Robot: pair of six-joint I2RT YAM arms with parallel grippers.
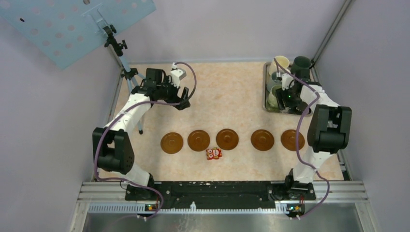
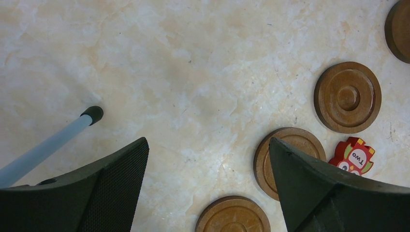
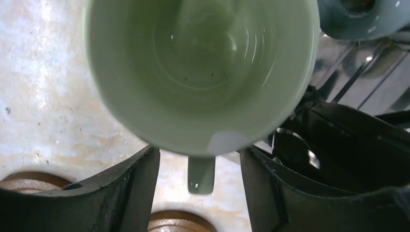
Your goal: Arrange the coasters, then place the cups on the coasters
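Beige counter [image 1: 232, 92] w/ five coasters [image 1: 227, 139] in a row across the middle, so arranging looks approx done; no cup on any yet. Pale green mug [image 3: 203, 63] is at the tray [image 1: 265, 87] corner, far right; other mugs [image 1: 282, 62] stand in the tray, count unclear. Right end effector [image 3: 198, 162] is spread, straddling the mug's handle, not pinching. Left end effector [image 2: 208, 145] is spread wide, empty, above the counter. Red toy piece lies just below the row
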